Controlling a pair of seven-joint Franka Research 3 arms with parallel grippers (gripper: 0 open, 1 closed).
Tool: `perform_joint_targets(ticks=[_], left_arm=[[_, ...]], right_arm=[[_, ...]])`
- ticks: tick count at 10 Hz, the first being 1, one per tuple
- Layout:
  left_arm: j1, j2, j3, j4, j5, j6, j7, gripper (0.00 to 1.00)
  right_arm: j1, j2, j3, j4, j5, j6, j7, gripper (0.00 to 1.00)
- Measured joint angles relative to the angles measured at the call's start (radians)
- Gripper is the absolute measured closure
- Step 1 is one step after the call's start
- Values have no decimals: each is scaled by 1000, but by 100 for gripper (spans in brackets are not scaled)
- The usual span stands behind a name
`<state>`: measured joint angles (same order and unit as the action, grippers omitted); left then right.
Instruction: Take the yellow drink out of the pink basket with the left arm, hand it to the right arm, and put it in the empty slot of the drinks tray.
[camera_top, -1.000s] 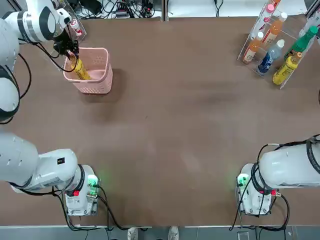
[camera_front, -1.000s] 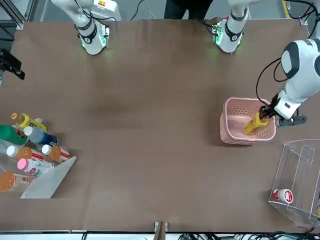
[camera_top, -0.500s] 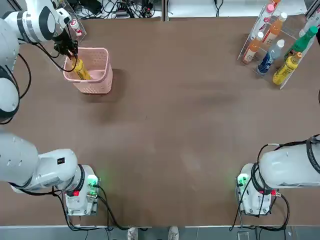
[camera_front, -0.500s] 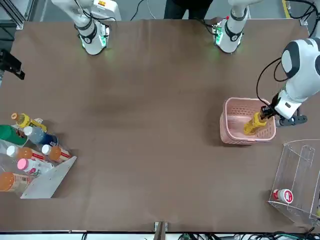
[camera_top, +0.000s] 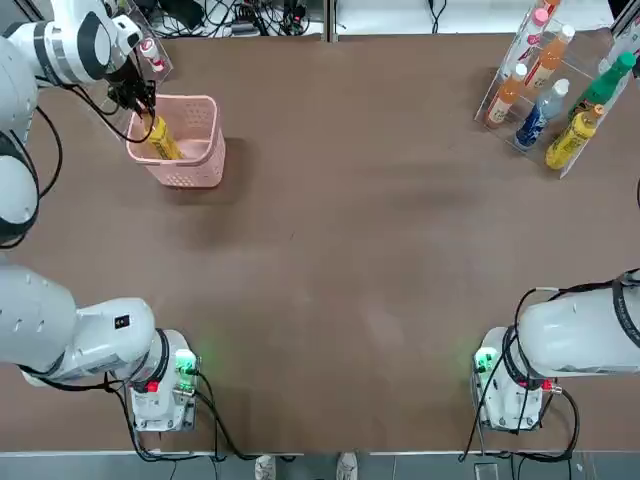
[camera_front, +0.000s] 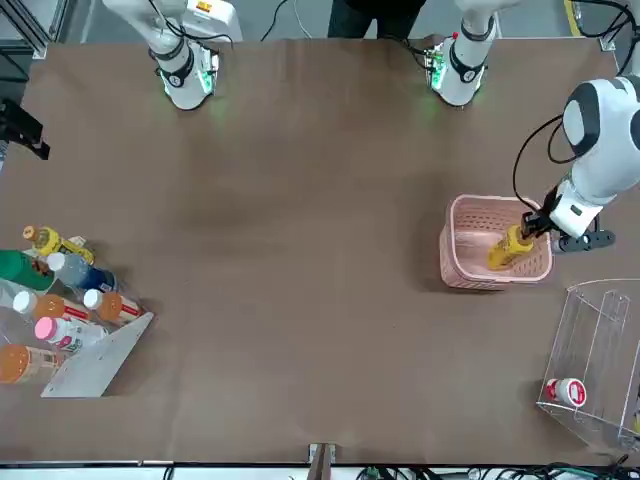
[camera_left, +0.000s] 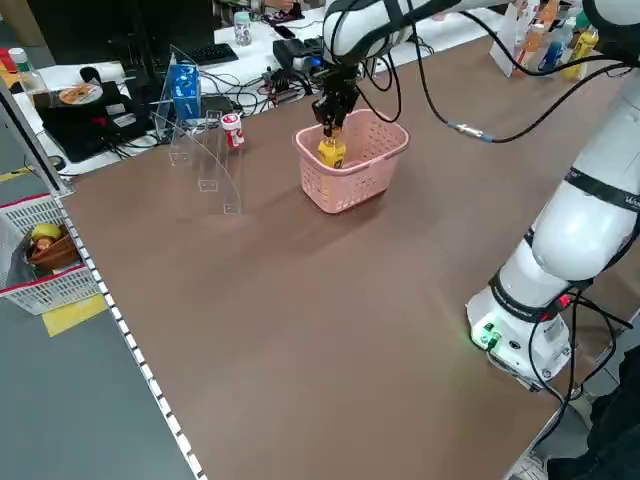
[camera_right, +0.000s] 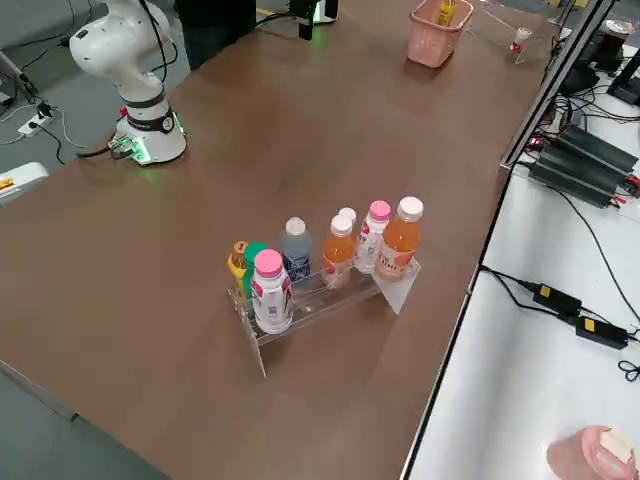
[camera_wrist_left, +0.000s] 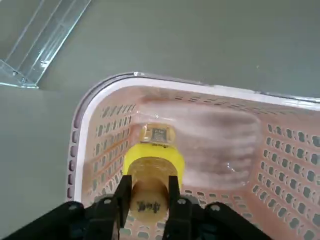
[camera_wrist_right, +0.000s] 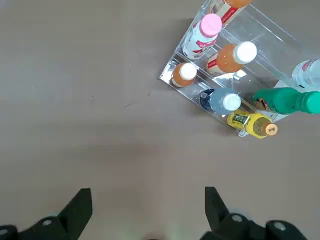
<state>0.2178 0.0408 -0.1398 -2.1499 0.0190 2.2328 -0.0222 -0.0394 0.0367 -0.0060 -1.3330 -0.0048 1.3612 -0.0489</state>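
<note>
The pink basket (camera_top: 192, 176) (camera_front: 462, 266) (camera_left: 352, 186) stands at the table's far left. The yellow drink (camera_top: 160, 141) (camera_front: 507, 249) (camera_left: 331, 153) (camera_wrist_left: 152, 161) leans inside it against a corner. My left gripper (camera_top: 140, 104) (camera_front: 531, 227) (camera_left: 333, 121) (camera_wrist_left: 149, 187) reaches into the basket from above and is shut on the drink's cap end. My right gripper (camera_wrist_right: 147, 197) hangs open over bare table, well short of the drinks tray (camera_top: 497, 82) (camera_wrist_right: 172, 70) (camera_right: 320, 292). The tray holds several bottles; I cannot tell which slot is empty.
A clear acrylic stand (camera_front: 592, 345) (camera_left: 205, 150) with a small red-and-white bottle (camera_front: 567, 391) (camera_left: 232, 130) stands just beyond the basket. A yellow bottle with a dark neck (camera_top: 571, 139) (camera_wrist_right: 250, 123) lies in the tray. Both arm bases (camera_top: 160, 385) (camera_top: 510, 385) sit at the near edge.
The left gripper's fingers have closed on the top of the yellow drink. The basket, the tray and the right arm have not moved.
</note>
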Motion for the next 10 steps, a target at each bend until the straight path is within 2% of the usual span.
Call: perform_joint_targets(ticks=[2,4,7,10], left_arm=[[-5,-11,-2,45,0,-11,0,67],[-16,-31,-4,110,-3,-69,-1,67],[-41,-42,-5,298,-67,-252,-2,67],[-66,-44,-6,434,-72,-348,-5,67]], right_arm=[[0,0,0,0,0,0,0,0],[0,0,0,0,0,0,0,0],[0,0,0,0,0,0,0,0],[-1,0,-1,0,0,0,0,0]])
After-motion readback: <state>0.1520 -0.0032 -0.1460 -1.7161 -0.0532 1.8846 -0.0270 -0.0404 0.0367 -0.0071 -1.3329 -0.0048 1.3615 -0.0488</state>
